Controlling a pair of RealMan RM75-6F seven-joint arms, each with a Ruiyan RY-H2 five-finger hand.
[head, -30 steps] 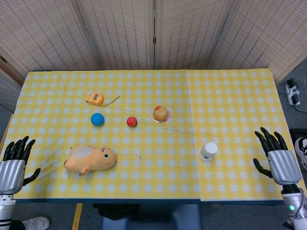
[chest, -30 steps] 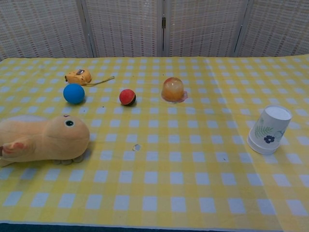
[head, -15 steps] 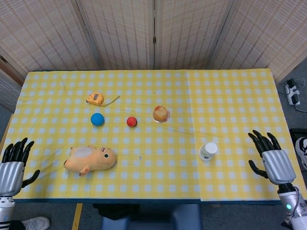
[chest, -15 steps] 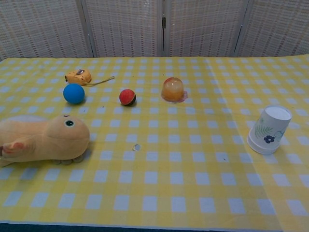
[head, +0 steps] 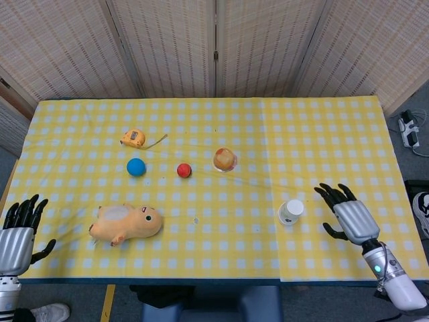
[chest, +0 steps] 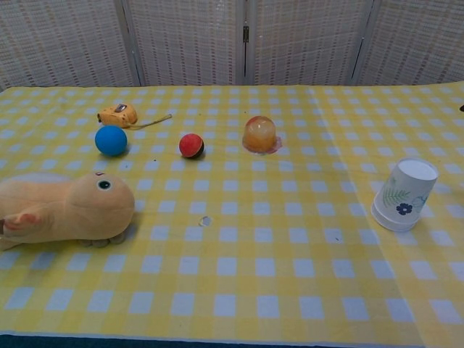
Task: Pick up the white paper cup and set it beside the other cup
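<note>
White paper cup (head: 291, 211) stands upside down on the right part of the yellow checked table (head: 322, 134), base up, with a leaf and flower print on its side showing in the chest view (chest: 404, 196). Nothing touches it.

Right hand (head: 350, 216) hovers over the table just right of the cup, palm down, fingers spread and pointing toward the far left; it holds nothing, and a gap shows between fingertips and cup. Only the head view shows it whole.

Left hand (head: 17, 231) sits off the near left corner of the table, fingers apart and raised, thumb out to the side, empty. Well apart from everything on the cloth.

The other cup (head: 224, 159), translucent orange, also upside down, stands near the table's middle, well apart from the white one, farther back and to the left. In the chest view (chest: 259, 135) a pinkish patch shows at its foot.

Red ball (head: 184, 170) just left of the orange cup. Blue ball (head: 136, 167) farther left. Yellow tape measure (head: 133, 138) behind the blue ball, its tape trailing out to the right. Plush toy (head: 125, 224), orange-tan, lies on its side near the front left edge, face toward the right.
</note>
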